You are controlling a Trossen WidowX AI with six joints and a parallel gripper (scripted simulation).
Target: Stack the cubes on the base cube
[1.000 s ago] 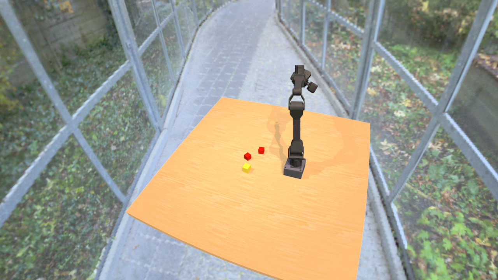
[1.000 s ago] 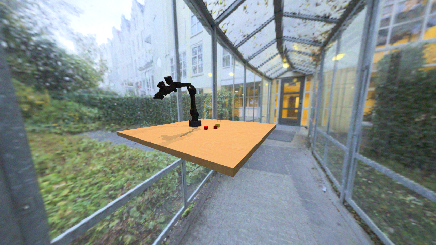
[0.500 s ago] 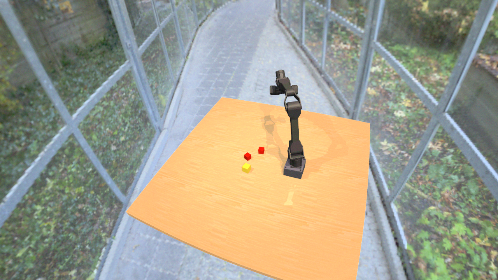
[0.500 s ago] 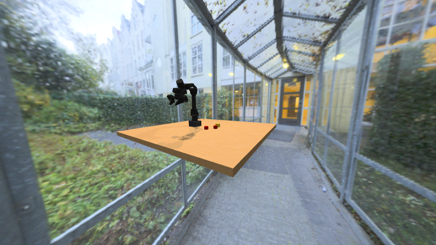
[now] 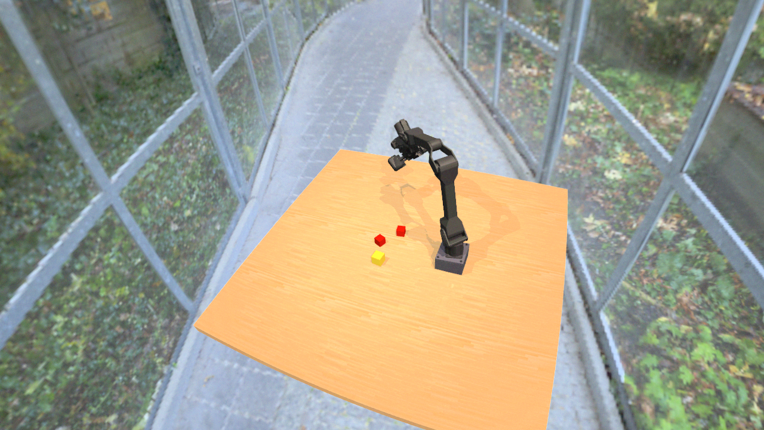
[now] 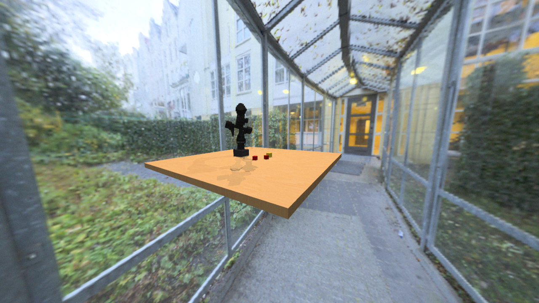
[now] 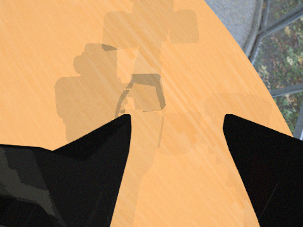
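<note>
Two small red cubes (image 5: 379, 239) (image 5: 400, 230) (image 6: 254, 158) (image 6: 265, 157) lie apart on the wooden table (image 5: 373, 331) (image 6: 271, 184) (image 7: 50, 12). A yellow cube (image 5: 378, 257) (image 6: 269, 154) sits close beside them, left of the arm's base (image 5: 452, 257) (image 6: 240, 152). My gripper (image 5: 396, 162) (image 7: 178, 121) is open and empty. It hangs high above the far part of the table, well behind the cubes, pointing down. The wrist view shows only bare table and the arm's shadow between the fingers, no cube.
The table's far edge curves close past the gripper in the wrist view, with pavement and a metal railing (image 7: 269, 25) beyond. Glass walls with metal frames (image 5: 213, 107) run along both sides of the walkway.
</note>
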